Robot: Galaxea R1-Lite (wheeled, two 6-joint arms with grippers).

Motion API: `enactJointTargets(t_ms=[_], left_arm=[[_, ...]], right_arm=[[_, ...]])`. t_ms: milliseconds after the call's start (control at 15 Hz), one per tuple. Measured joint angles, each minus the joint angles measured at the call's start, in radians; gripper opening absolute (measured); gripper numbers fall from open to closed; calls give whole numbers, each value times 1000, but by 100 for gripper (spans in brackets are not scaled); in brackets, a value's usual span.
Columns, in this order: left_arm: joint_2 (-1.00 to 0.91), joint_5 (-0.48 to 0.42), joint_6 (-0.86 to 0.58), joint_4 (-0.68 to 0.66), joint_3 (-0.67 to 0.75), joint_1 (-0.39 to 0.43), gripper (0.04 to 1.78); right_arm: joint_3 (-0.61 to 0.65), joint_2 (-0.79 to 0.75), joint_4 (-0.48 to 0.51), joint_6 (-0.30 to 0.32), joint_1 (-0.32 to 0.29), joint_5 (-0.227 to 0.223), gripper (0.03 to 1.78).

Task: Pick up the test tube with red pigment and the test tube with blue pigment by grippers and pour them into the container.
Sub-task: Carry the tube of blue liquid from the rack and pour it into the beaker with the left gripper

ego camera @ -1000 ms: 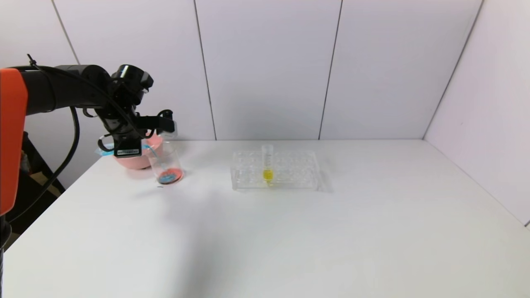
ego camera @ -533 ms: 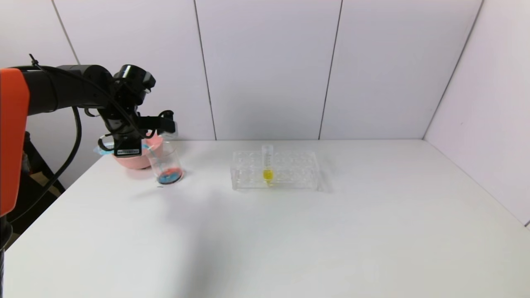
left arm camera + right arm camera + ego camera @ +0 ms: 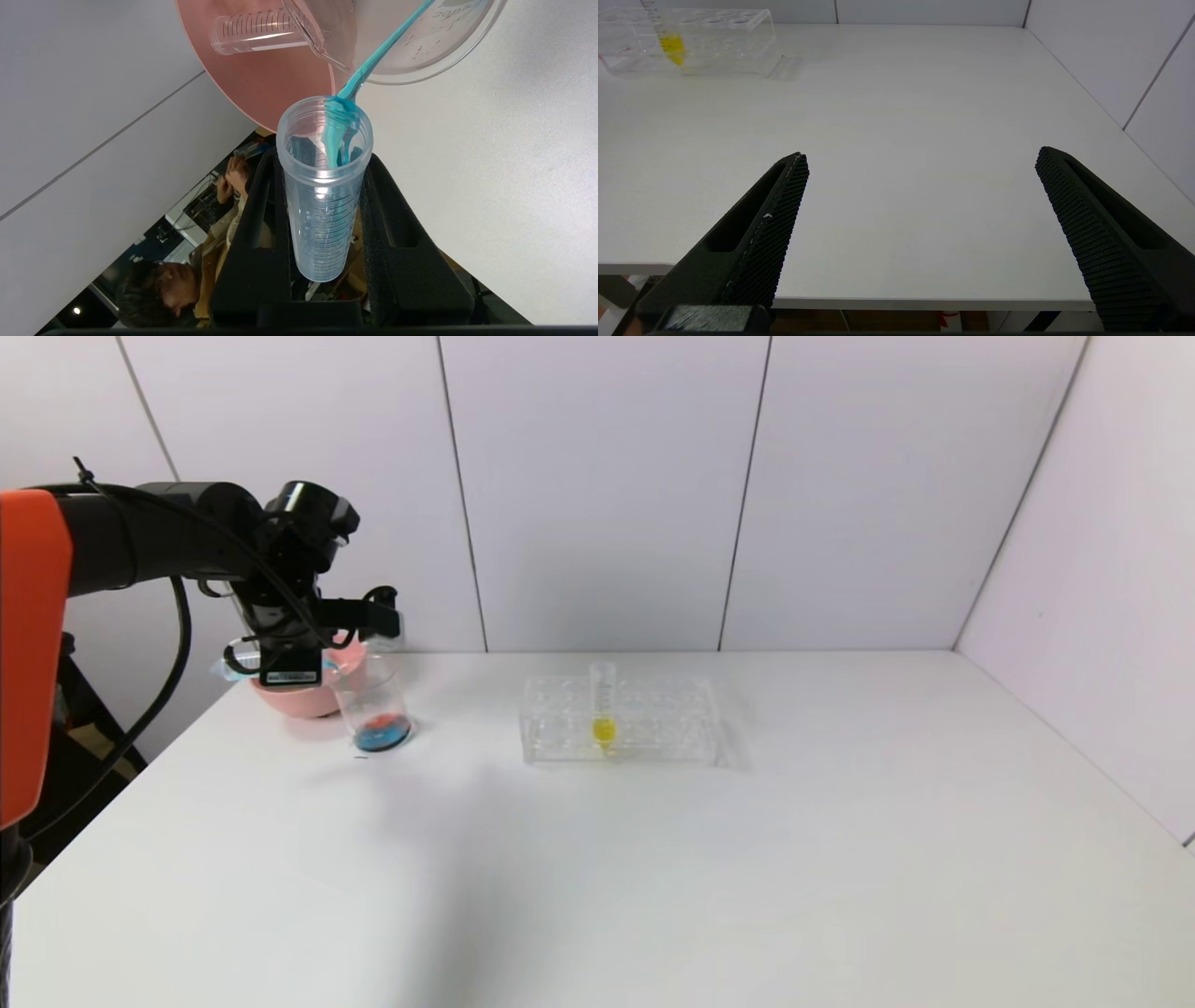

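Observation:
My left gripper [image 3: 376,615] is shut on the test tube with blue pigment [image 3: 323,196] and holds it tipped over the container [image 3: 373,705], a clear glass beaker. In the left wrist view a blue stream [image 3: 369,65] runs from the tube's mouth into the beaker [image 3: 434,51]. Red and blue liquid lie at the beaker's bottom [image 3: 381,735]. No tube holding red liquid is in view; an empty clear graduated tube [image 3: 252,32] lies in the pink bowl [image 3: 261,84]. My right gripper [image 3: 922,161] is open and empty over the table's front edge.
The pink bowl [image 3: 303,695] stands just behind and left of the beaker. A clear tube rack [image 3: 653,723] in mid-table holds a yellow-liquid tube [image 3: 604,705]; both also show in the right wrist view, rack [image 3: 728,42] and tube [image 3: 672,46]. White walls stand behind and at right.
My left wrist has barely moved, with the tube still in it. The blue patch at the beaker's bottom has grown over the red.

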Motion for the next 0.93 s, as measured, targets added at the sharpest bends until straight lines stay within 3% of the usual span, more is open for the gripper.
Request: enactJointTargets(t_ms=[933], left_arm=[[-1, 72, 21, 0, 0, -19, 45]], right_arm=[[0, 0, 0, 0, 0, 0, 177]])
